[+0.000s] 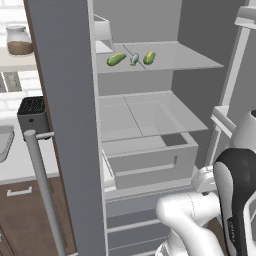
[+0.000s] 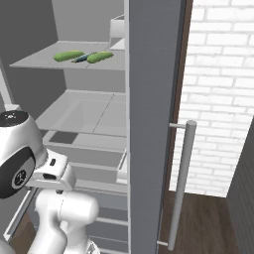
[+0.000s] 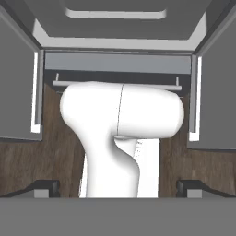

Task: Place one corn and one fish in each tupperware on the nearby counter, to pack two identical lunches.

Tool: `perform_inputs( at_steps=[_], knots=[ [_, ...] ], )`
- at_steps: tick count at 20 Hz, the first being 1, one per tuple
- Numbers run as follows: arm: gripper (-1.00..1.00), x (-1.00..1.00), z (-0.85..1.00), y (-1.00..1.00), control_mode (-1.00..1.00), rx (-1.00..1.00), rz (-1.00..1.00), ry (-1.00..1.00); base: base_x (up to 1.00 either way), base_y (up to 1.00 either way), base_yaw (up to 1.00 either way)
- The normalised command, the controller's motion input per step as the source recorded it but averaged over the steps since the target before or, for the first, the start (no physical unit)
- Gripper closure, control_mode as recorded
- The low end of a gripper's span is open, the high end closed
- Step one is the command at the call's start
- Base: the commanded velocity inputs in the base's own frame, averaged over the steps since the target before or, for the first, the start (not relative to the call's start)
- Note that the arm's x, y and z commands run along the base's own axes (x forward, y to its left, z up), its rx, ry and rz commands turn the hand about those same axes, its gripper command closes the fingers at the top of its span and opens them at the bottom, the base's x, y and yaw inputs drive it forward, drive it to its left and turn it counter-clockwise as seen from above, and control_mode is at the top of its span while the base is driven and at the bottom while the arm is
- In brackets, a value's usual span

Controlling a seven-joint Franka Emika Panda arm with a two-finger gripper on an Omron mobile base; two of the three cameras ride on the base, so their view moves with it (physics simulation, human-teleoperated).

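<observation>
Fridge (image 1: 150, 125) stands open before the base, doors swung wide for reaching in. Its upper shelf (image 1: 190, 60) holds a cucumber and a corn cob (image 1: 116, 59) (image 1: 149, 57) with a fish (image 1: 134, 59) between them. Counter (image 1: 20, 160) with tupperware (image 1: 4, 142) lies at nine o'clock. Gripper (image 3: 118, 189) points floorward, fingertips spread, released.

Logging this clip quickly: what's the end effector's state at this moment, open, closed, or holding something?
End effector: open, the two dark fingertips set wide apart with nothing between them; it points down at the wooden floor.
</observation>
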Motion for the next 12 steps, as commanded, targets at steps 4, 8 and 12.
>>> perform_inputs(
  at_steps=[4,8,12],
  knots=[
    [-1.0,0.0,0.21,0.0,-1.0,-0.05,0.02,-0.21,0.0,0.04,0.01],
    [-1.0,0.0,0.68,0.0,-1.0,-0.15,0.16,-0.74,0.0,0.0,0.0],
    [-1.0,0.0,0.69,0.0,-1.0,-0.16,0.18,-0.72,0.0,0.0,0.0]
  ],
)
